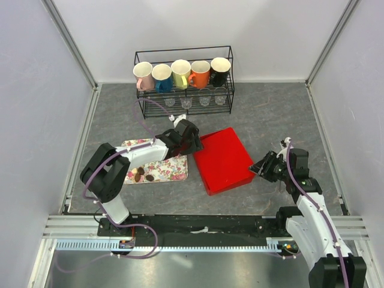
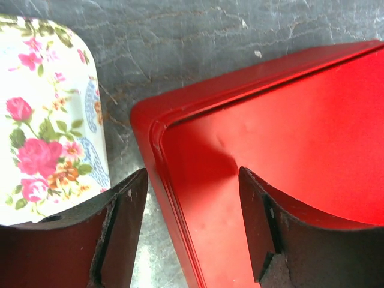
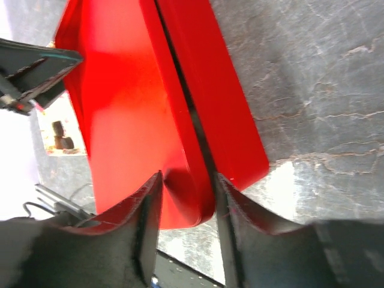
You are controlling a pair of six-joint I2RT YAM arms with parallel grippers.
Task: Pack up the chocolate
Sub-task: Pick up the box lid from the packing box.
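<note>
Nearest the lens, worn dark fingers (image 3: 144, 231) of the right gripper (image 3: 188, 179), drawn narrow and pinching the rounded corner rim of a glossy red tin (image 1: 223, 161). Chocolate (image 1: 149, 177): a few small dark and tan pieces, lying at the near left end of a rectangular flower-printed tray (image 1: 173, 169). Just right of the tray, past a thin strip of bare surface, the tin, smooth and square-cornered, its lid ajar along a dark gap. Left gripper (image 2: 193, 177) spread wide astride the tin's left corner, gripping nothing. Underneath, grey veined table (image 1: 270, 114). Farther back, black wire rack (image 1: 141, 103) with five coloured mugs (image 1: 200, 73).
</note>
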